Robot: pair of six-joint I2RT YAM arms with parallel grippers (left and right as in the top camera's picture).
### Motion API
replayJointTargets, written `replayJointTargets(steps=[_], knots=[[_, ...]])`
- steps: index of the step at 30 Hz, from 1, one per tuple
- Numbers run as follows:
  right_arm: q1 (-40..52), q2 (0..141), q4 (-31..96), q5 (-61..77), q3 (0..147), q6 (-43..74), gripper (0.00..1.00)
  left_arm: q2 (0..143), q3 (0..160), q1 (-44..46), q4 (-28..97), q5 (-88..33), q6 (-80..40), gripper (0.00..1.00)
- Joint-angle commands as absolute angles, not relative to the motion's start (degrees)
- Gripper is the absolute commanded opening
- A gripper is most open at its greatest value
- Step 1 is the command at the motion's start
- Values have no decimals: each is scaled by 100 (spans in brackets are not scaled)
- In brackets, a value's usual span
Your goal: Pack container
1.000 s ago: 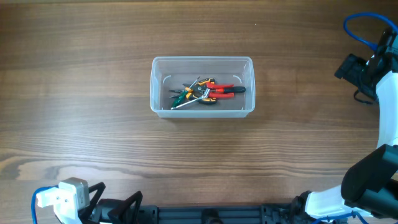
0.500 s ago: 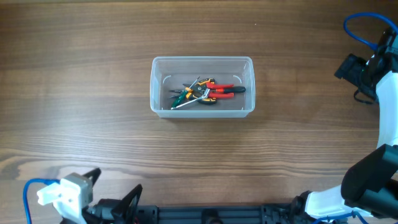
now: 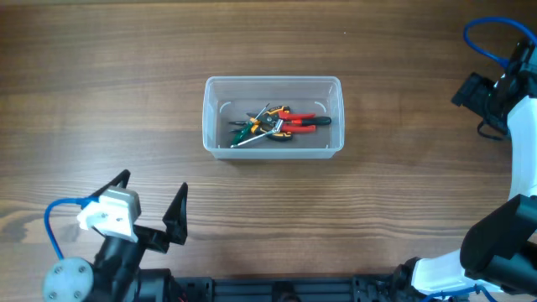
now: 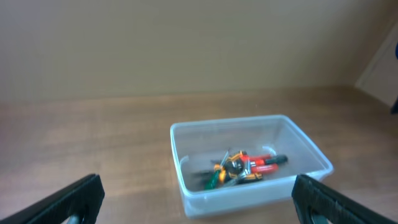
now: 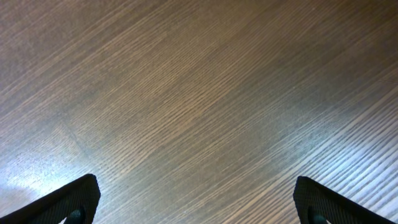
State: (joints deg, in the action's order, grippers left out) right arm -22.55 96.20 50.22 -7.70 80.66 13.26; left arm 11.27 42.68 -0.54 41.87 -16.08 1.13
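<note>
Wood table [image 3: 101,101], one container [image 3: 273,80] holding tools [image 3: 277,123], left pincer [image 3: 153,183] wide, right pincer [image 5: 198,202] wide

Tangled tools [image 3: 273,124] indistinct, right arm [image 3: 522,117] cropped

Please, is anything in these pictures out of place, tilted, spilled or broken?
Nothing stands out. The container sits upright and square on the table and looks undamaged. The tools lie in a small tangled heap inside it, none poking over the rim.
</note>
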Motion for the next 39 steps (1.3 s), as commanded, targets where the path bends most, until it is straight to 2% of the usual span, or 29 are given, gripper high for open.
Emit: replayJointTargets(steps=[1, 7, 12, 17, 28, 39], knots=[[-2237, 9623, 5011, -764, 8034, 1391, 100, 499, 3441, -110, 3656, -1533, 279, 100], [-2237, 9623, 5011, -764, 8034, 1391, 100, 27, 2534, -108, 2381, -1553, 213, 100], [-2237, 9623, 5009, -764, 8034, 1389, 100, 21, 2222, -108, 1796, -1334, 180, 100], [-2237, 9623, 5011, -764, 8034, 1391, 100, 21, 1730, -108, 1461, -672, -602, 100], [-2237, 9623, 5009, -764, 8034, 1389, 100, 21, 1020, -108, 1192, -611, -652, 100], [-2237, 9623, 5011, -764, 8034, 1391, 100, 21, 75, -108, -95, -445, -1262, 100]])
